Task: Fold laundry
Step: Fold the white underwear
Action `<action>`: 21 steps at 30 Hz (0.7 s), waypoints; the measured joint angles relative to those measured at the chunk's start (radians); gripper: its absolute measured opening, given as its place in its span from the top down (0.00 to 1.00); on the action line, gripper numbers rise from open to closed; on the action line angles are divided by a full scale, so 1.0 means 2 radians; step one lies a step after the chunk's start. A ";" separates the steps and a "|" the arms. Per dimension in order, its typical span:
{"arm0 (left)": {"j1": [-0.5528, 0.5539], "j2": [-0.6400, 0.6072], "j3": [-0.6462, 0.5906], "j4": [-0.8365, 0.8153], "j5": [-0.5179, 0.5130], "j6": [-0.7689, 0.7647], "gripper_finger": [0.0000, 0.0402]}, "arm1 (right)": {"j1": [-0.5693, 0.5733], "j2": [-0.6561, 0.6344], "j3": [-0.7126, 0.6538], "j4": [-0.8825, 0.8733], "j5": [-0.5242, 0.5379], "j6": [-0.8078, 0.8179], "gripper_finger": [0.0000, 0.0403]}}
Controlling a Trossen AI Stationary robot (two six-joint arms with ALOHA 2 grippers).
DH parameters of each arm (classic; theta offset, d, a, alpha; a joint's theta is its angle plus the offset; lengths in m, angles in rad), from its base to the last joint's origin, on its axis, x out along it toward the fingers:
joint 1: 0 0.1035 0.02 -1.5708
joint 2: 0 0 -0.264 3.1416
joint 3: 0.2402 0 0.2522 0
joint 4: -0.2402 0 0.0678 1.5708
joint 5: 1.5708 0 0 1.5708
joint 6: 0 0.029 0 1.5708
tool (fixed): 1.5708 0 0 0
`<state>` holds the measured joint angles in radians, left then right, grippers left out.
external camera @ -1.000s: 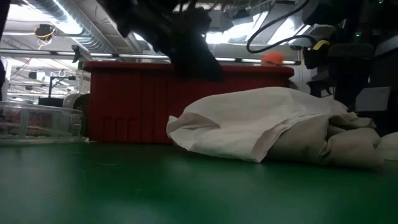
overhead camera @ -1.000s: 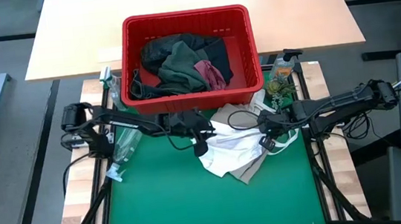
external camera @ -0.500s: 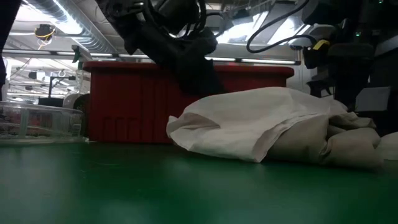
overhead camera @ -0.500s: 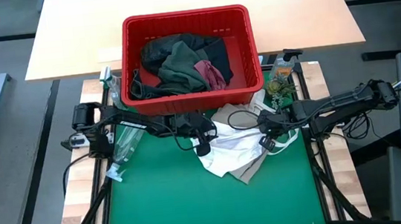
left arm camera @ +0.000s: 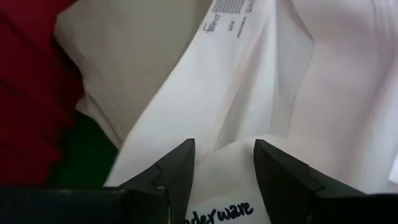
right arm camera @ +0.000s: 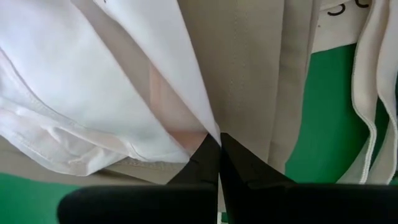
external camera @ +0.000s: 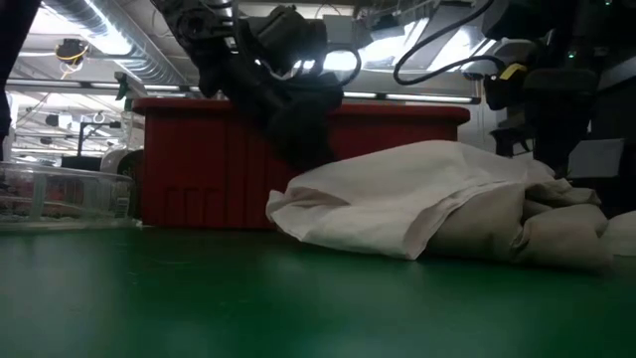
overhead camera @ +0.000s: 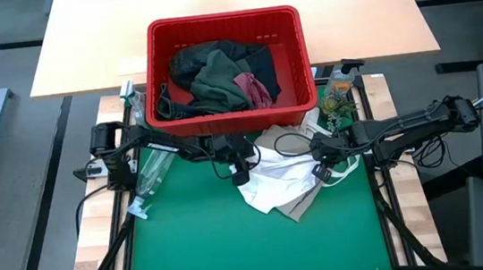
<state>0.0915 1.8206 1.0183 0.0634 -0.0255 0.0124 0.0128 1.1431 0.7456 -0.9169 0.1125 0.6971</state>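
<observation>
White garment (overhead camera: 282, 180) crumpled on green counter (overhead camera: 208, 246), just in front of red basket (overhead camera: 223, 25). Left gripper (overhead camera: 240, 173) at its left edge, jaws spread. Right gripper (overhead camera: 319, 170) on its right side, jaws pressed together, pinching cloth.

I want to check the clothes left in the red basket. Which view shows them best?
The high view: it looks straight down into the red basket at the dark, olive-green and maroon clothes. The low view shows only the basket's wall; the left wrist view catches a red edge; the right wrist view shows none.
</observation>
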 joint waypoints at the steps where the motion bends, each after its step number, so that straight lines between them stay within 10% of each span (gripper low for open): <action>1: 0.001 0.000 0.000 -0.001 0.001 0.000 0.61 | 0.000 0.000 0.000 0.000 0.000 0.000 1.00; 21: -0.001 0.000 0.000 -0.031 0.034 -0.002 0.97 | 0.000 0.000 0.000 0.000 0.000 0.000 1.00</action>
<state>0.0902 1.8202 1.0183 0.0006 0.0432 0.0077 0.0128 1.1431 0.7456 -0.9173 0.1123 0.6969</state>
